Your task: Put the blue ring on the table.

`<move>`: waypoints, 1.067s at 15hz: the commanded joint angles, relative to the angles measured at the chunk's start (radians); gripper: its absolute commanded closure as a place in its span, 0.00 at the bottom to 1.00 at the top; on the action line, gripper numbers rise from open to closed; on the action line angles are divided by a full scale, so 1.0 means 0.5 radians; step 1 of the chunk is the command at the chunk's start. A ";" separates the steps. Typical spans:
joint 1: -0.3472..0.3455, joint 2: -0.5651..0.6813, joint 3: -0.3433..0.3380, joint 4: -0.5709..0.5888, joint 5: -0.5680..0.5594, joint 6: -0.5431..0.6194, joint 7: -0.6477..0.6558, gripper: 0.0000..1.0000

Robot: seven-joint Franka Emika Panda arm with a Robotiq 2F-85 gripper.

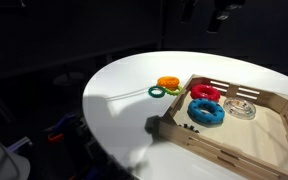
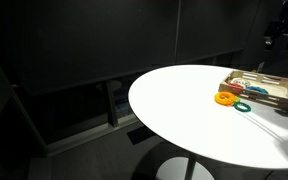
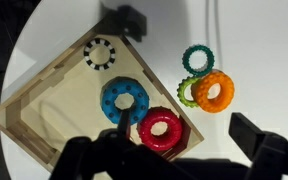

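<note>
The gripper [image 1: 222, 14] hangs high above the far part of the table [image 1: 124, 110], well apart from everything on it. In the wrist view its two fingers [image 3: 262, 142] stand wide apart at the bottom edge, with nothing between them.

The blue ring [image 1: 206, 112] lies flat inside the wooden tray [image 1: 224, 150], on the tray's left side in an exterior view. It is not on the bare tabletop. The red ring [image 1: 205, 93] lies just beyond it in the same tray, and the two look to be touching. In the wrist view the blue ring [image 3: 126, 101] sits in the middle of the tray [image 3: 42, 74], with the red ring [image 3: 161, 128] pressed against it near a tray corner. A black-and-white ring [image 3: 100, 53] lies apart from both, toward another corner.

Three smaller rings lie outside the tray on the white top [image 3: 254, 40]. The orange ring [image 3: 213, 90] overlaps a green ring [image 3: 187, 92], and a teal ring [image 3: 197, 58] lies just beside them. In an exterior view the orange ring [image 1: 169, 83] lies just left of the tray.

The tray [image 2: 269, 92] stands on the right part of the round table [image 2: 174, 110], with the orange ring [image 2: 225, 98] on its near left side.
</note>
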 commanded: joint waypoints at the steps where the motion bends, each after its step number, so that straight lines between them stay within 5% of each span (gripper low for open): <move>1: -0.042 0.041 -0.035 0.001 -0.029 0.099 0.001 0.00; 16: -0.125 0.447 -0.129 -0.176 -0.155 0.707 0.061 0.00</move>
